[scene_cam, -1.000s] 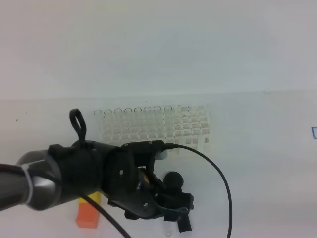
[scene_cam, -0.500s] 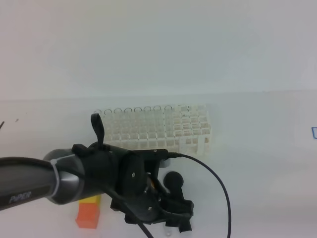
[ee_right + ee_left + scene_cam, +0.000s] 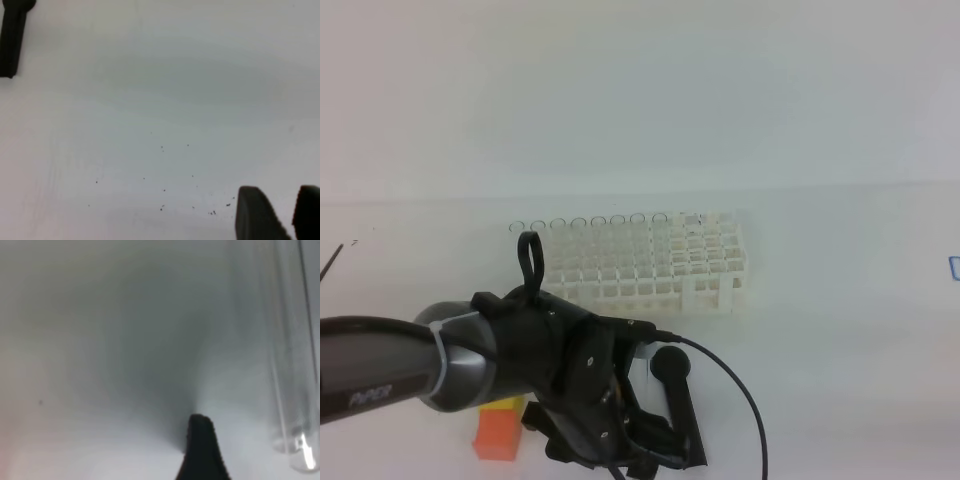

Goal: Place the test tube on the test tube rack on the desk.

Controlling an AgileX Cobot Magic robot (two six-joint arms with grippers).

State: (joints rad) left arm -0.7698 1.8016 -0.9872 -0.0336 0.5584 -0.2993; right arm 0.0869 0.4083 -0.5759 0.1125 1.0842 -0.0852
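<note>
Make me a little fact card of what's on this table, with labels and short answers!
surface: plain white desk
rack: wide white plastic lattice test tube rack, upright
tube: clear glass test tube, lying flat beside the left gripper
stick: black round-headed stick, lying in front of the rack
block: small yellow-and-orange block, near the front edge
left gripper: low over the desk

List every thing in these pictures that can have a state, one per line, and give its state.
test tube: lying on the desk, not gripped
test tube rack: upright, a row of tubes along its back
left gripper: open, low over the desk
black stick: lying flat
right gripper: empty
</note>
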